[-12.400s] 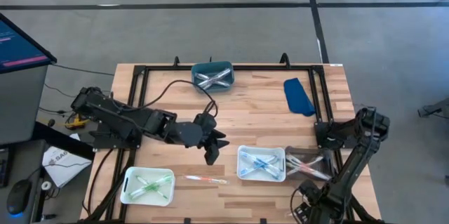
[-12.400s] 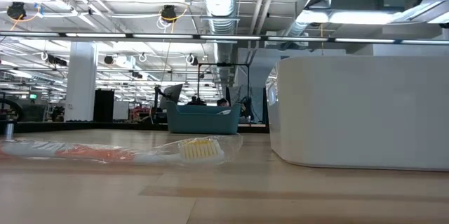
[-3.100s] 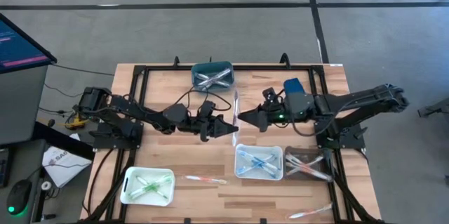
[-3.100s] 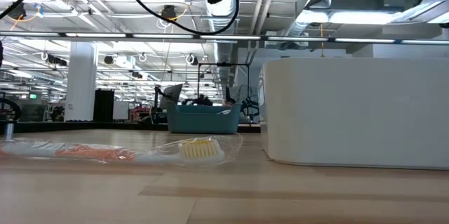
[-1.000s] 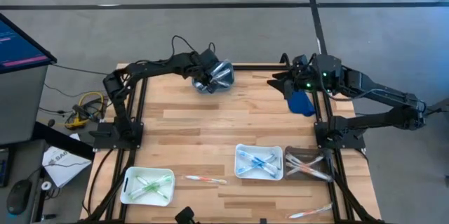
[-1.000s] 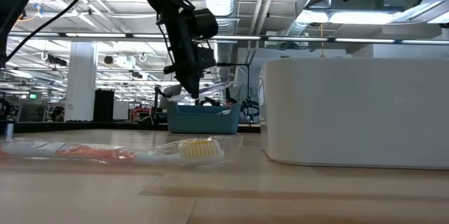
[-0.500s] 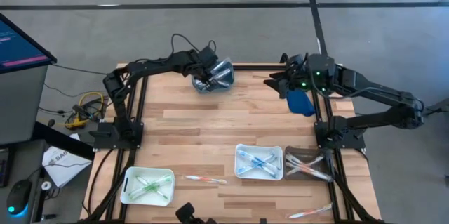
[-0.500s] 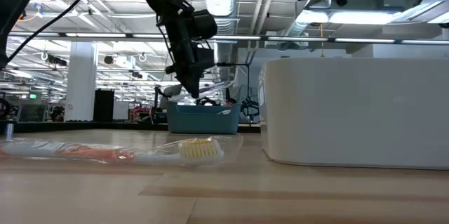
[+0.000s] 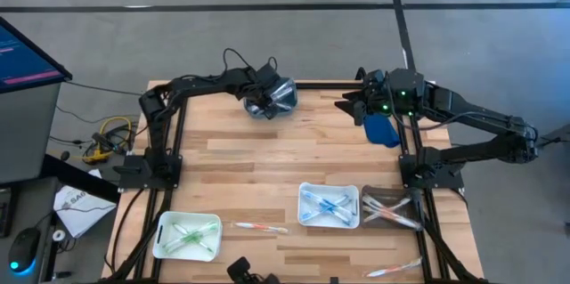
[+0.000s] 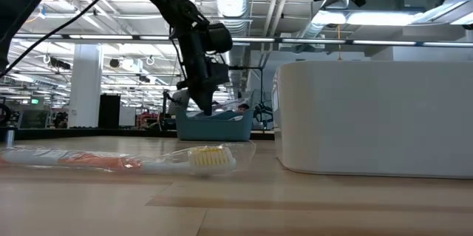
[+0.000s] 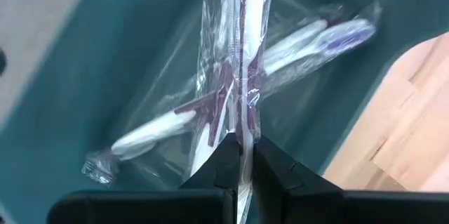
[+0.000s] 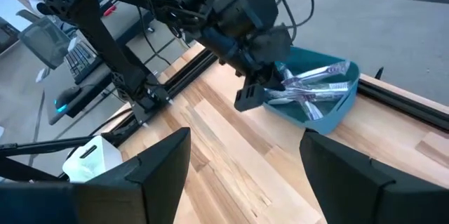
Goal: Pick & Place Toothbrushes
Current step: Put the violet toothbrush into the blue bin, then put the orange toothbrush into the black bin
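The left tool (image 9: 264, 101) reaches over the teal tray (image 9: 283, 91) at the far edge of the bench (image 9: 267, 159). Its two fingers (image 11: 270, 168) are pinched nearly together on a wrapped purple toothbrush (image 11: 242, 55), gripping it by the clear wrapper over the tray. A second wrapped toothbrush (image 11: 280, 52) lies crosswise beneath it on the tray floor. In the low view the left arm comes down from above with the tool (image 10: 199, 92) just over the rim of the teal tray (image 10: 214, 126).

The right tool (image 9: 349, 103) hangs above the far right part of the bench, beside a blue cloth (image 9: 381, 129) and well apart from the teal tray. Its fingers (image 12: 158, 164) are spread wide, with nothing between them. From the right wrist view the left tool (image 12: 256, 87) shows at the teal tray (image 12: 330, 112), with wrapped brushes in the tray.

Along the near edge sit three more trays. A white tray (image 9: 162, 235) at the near left holds green toothbrushes (image 9: 189, 235). A second white tray (image 9: 307, 217) right of centre holds blue toothbrushes (image 9: 329, 206), and touching its right side is a clear tray (image 9: 370, 197) with pale brushes (image 9: 392, 213) in it. Between the two white trays a loose wrapped orange-pink toothbrush (image 9: 261, 227) lies flat on the wood; the low view shows it close up (image 10: 118, 162), bristle head toward the big white tray (image 10: 369, 118). Another wrapped toothbrush (image 9: 392, 271) lies at the near right corner of the bench.
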